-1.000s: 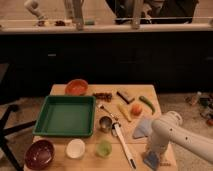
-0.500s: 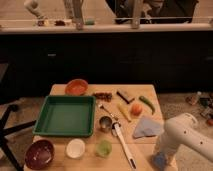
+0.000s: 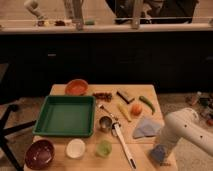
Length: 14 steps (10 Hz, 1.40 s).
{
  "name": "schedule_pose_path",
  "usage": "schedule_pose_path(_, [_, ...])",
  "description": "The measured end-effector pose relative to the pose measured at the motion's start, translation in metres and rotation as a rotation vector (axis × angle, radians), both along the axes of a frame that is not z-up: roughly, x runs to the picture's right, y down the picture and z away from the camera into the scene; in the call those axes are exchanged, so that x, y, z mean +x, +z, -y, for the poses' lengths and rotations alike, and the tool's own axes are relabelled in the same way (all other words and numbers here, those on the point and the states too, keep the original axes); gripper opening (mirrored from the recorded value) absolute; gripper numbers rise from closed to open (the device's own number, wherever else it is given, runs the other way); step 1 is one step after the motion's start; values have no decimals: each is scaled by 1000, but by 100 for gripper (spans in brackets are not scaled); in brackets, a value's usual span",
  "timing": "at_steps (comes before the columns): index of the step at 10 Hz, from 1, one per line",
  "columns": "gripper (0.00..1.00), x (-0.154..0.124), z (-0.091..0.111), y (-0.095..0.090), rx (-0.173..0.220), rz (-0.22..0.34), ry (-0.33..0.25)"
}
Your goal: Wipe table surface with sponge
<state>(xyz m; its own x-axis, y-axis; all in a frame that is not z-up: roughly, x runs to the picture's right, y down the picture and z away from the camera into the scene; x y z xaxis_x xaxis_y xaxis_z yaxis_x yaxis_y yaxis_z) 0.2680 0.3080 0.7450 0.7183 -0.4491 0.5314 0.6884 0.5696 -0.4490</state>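
The light wooden table surface [image 3: 142, 147] carries many items. A small blue-grey sponge [image 3: 157, 155] lies on it at the front right corner. My gripper [image 3: 159, 152] comes down from the white arm [image 3: 185, 130] on the right, is shut on the sponge and presses it on the tabletop. The pale blue folded cloth [image 3: 146, 127] lies just behind the gripper, apart from it.
A green tray [image 3: 65, 116], orange bowl [image 3: 76, 87], dark red bowl [image 3: 40, 153], white cup [image 3: 76, 148], green cup [image 3: 104, 148], metal cup [image 3: 105, 123], white-handled utensil [image 3: 124, 146], orange fruit [image 3: 136, 108] and green pepper [image 3: 146, 102] fill the table. A dark chair [image 3: 7, 125] stands at the left.
The arm and gripper have moved to the right along the table's front edge with the sponge, then slightly back. The other items have not moved.
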Motion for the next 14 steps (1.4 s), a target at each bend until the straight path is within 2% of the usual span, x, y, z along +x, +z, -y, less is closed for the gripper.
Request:
schedule_pose_path(2, [0,-24,-11,7,-23,27,-16])
schedule_pose_path(3, [0,-31,-23,10,-44,40,-30])
schedule_pose_path(9, [0,-34,-33,5,-61,50,-39])
schedule_pose_path(11, [0,-15,-24,3,-48,5,-23])
schedule_pose_path(14, [0,35,-6,9,-31,-62,18])
